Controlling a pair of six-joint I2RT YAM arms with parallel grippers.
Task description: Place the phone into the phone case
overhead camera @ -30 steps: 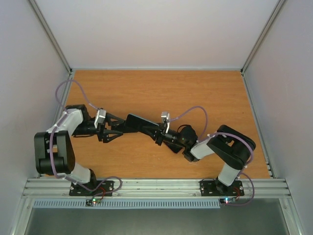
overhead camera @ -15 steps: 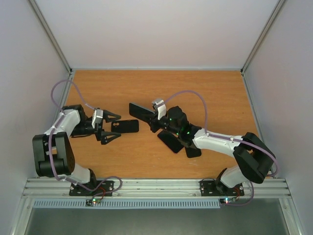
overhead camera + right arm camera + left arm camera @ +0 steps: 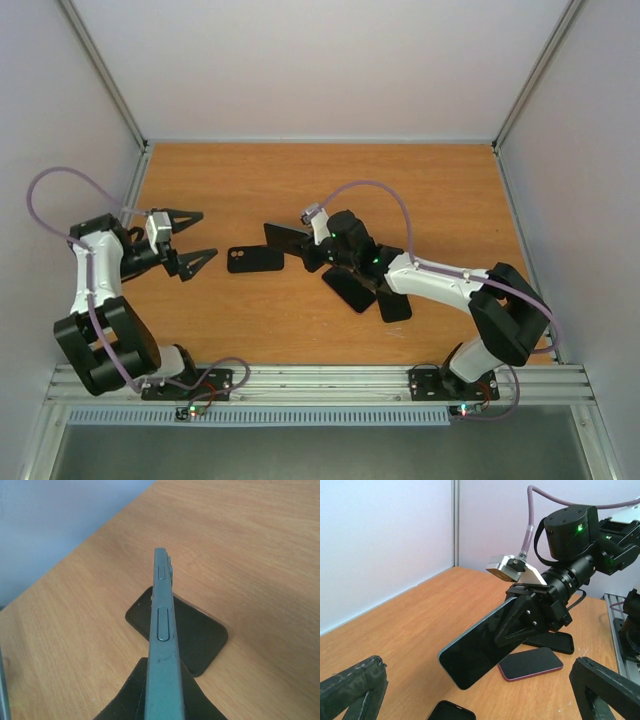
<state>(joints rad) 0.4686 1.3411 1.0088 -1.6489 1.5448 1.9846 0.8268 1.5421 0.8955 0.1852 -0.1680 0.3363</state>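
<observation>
**Phone poised above the case, not yet seated.**
The right gripper (image 3: 312,246) is clamped on one end of the phone (image 3: 283,233) and holds it clear of the worktop (image 3: 400,190), tilted, with its free end pointing toward the left edge. The phone case (image 3: 254,260) lies flat near the middle of the worktop, just on the near-edge side of that free end, its long axis running roughly left to right. The right arm is judged the nearer one, so the next move turns on lowering the phone and lining it up with the case's long axis. The left gripper (image 3: 205,233) stands to the left of the case, jaws wide apart and empty.
</observation>
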